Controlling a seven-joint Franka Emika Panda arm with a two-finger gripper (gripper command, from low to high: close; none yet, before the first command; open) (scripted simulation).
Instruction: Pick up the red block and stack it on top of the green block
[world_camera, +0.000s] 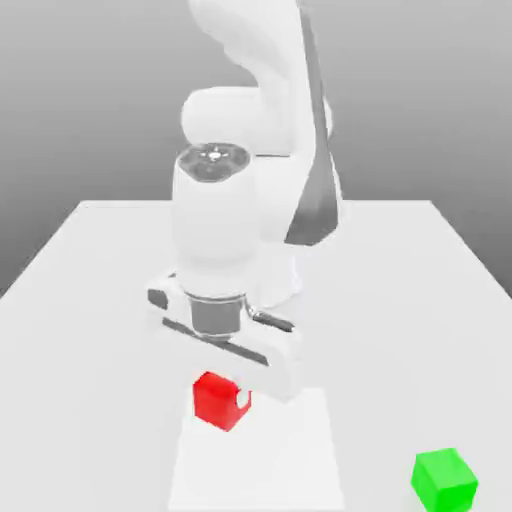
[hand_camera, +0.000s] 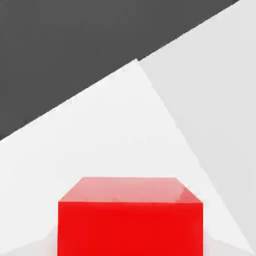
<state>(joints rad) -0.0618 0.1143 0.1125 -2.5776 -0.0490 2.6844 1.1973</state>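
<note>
Block (world_camera: 218, 401), red, sits between the gripper's (world_camera: 243, 397) fingers — pinched on its sides — over the white sheet's (world_camera: 262, 470) far-left part in the exterior view. Lift straight up, clear of green's height, before crossing to the green block (world_camera: 444, 482) — keep the grip steady, faces level.

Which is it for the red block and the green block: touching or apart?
Apart. The exterior view shows the red block under the gripper and the green block away to that view's right, with bare pale surface between.
</note>
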